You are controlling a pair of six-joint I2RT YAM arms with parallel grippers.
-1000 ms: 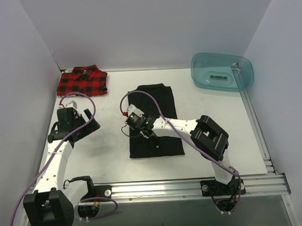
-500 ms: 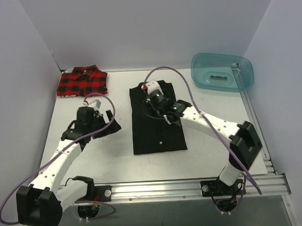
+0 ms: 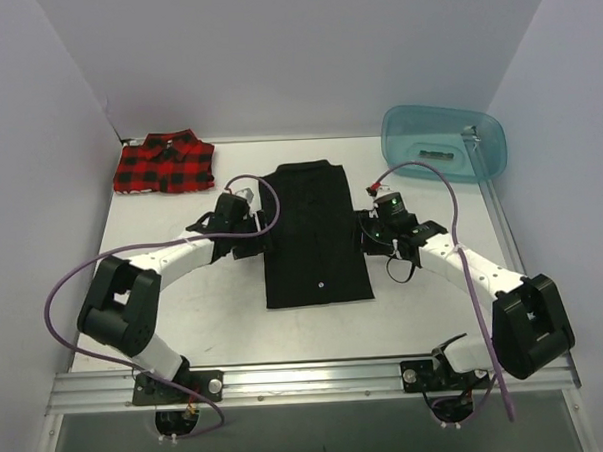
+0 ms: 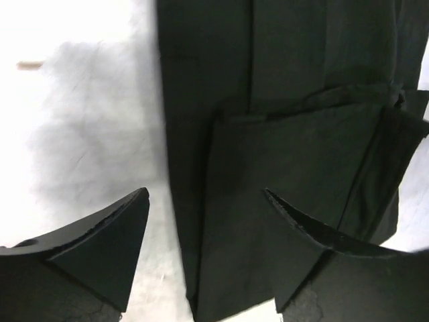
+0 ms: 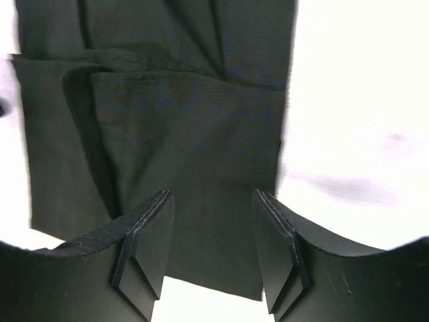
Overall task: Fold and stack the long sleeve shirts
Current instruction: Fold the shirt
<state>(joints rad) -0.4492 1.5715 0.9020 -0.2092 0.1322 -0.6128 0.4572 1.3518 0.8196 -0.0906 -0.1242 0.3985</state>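
Observation:
The black shirt (image 3: 314,235) lies flat in the middle of the table as a long folded rectangle, collar toward the back. The red-and-black plaid shirt (image 3: 165,164) lies folded at the back left. My left gripper (image 3: 261,232) is open at the black shirt's left edge; in the left wrist view (image 4: 208,231) that edge (image 4: 201,168) runs between the fingers. My right gripper (image 3: 367,232) is open at the shirt's right edge; in the right wrist view (image 5: 211,235) folded black cloth (image 5: 188,134) lies under the jaws. Neither gripper holds cloth.
A translucent teal tub (image 3: 443,142) stands at the back right. White walls close the table at the back and both sides. A metal rail (image 3: 308,378) runs along the near edge. Purple cables loop over both arms.
My left arm swung right to the black shirt's left edge. My right gripper left the top of the shirt and moved to its right edge. The shirt now lies straighter.

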